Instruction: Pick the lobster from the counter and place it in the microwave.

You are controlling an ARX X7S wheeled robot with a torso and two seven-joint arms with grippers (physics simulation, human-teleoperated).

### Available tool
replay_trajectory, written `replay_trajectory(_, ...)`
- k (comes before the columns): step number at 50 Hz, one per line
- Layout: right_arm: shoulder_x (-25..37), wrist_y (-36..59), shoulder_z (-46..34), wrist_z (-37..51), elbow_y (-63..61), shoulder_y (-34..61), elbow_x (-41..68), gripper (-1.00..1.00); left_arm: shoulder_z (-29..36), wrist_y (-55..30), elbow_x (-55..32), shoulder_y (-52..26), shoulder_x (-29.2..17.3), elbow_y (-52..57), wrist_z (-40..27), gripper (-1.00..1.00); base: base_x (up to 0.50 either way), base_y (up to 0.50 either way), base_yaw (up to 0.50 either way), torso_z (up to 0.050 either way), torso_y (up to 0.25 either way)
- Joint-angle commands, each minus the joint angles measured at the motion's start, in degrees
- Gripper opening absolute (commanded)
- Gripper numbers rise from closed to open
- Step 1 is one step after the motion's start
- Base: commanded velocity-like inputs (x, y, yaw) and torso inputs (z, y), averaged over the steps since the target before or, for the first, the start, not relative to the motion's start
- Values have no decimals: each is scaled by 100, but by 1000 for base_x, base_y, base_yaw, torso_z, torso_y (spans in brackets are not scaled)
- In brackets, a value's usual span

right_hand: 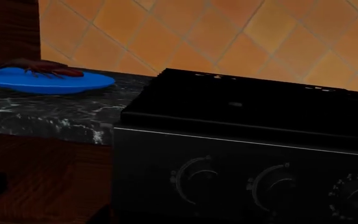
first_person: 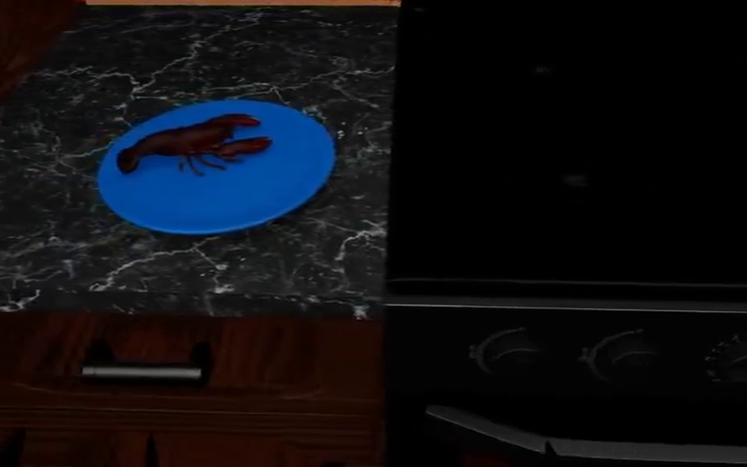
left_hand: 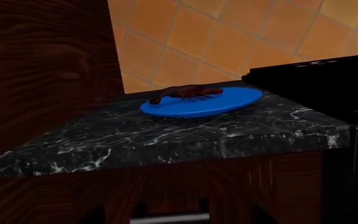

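Lobster (first_person: 195,143) lies on blue plate (first_person: 218,199), on marble surface (first_person: 36,243), beside stove (first_person: 582,350). Fingertips of both claws seen at bottom edge of their wrist views; both open. Microwave not seen. Risks judged: thin legs missed by grasp; plate dragged across surface; stove mistaken for microwave.

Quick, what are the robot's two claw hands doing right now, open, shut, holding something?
Left gripper: fingertips in view, open.
Right gripper: fingertips in view, open.
The small dark red lobster lies untouched on the round blue plate.
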Motion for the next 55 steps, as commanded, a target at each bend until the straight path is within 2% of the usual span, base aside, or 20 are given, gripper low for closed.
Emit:
replay_trajectory(1,-15,8,27,-31,-35,-23,-7,100,-36,68,-45,-24,9,-148,70,100,0,449,0,0,0)
replay_trajectory(14,21,-38,-26,19,-60,-51,18,100,3,40,-82,-15,-42,-112,27,100,0,448,0,0,0)
replay_trajectory(17,25,-47,-31,50,-44,-39,6,100,190,32,325,-18,-52,-174,-119,100,0,443,0,0,0)
replay_trajectory(20,29,-57,-68,2,-8,-4,48,100,202,29,302,-110,-42,-284,-113,100,0,376,0,0,0)
replay_trajectory(27,-18,-57,-46,-9,235,273,164,100,280,36,168,-411,-74,-615,88,100,0,129,0,0,0)
replay_trajectory(29,-11,246,8,49,-131,254,242,100,316,-205,181,-430,-97,-367,136,100,0,0,0,0,0)
replay_trajectory(31,39,932,22,117,-1002,215,301,100,225,-1079,-21,-206,-117,1035,185,100,0,0,0,0,0)
replay_trajectory(34,42,1804,70,117,-1732,384,572,100,202,-2720,-30,-421,-5,2513,98,100,0,0,0,0,0)
replay_trajectory(36,59,2229,55,132,-2121,527,648,100,153,-3371,-117,-674,90,2917,89,100,0,0,0,0,0)
replay_trajectory(39,81,3428,100,244,-3203,960,872,100,112,-4683,-203,-1206,276,3712,38,100,0,0,0,0,0)
replay_trajectory(43,94,4523,155,327,-4153,1462,1189,100,59,-5918,-337,-1787,451,4526,7,100,0,0,0,0,0)
replay_trajectory(44,114,5123,107,437,-4326,1718,1197,100,93,-6206,-274,-1965,488,4786,-91,100,0,0,0,0,0)
replay_trajectory(48,44,5831,298,450,-4902,2141,1550,100,53,-7574,-445,-2746,687,5525,-166,100,0,0,0,0,0)
replay_trajectory(50,2,6190,398,494,-5187,2347,1699,100,-73,-7797,-1331,-3112,499,5527,-807,100,0,0,0,0,0)
replay_trajectory(52,-75,6670,541,543,-5525,2626,1910,100,-592,-8129,-3049,-3792,-43,5527,-2525,100,0,0,0,0,0)
replay_trajectory(53,-131,6935,637,569,-5708,2786,2039,100,-879,-8374,-3909,-4061,-74,5525,-3322,100,0,0,0,0,0)
replay_trajectory(55,-136,7378,763,820,-5939,3117,2467,100,-1436,-8927,-5628,-4466,142,5480,-3817,100,0,0,0,0,0)
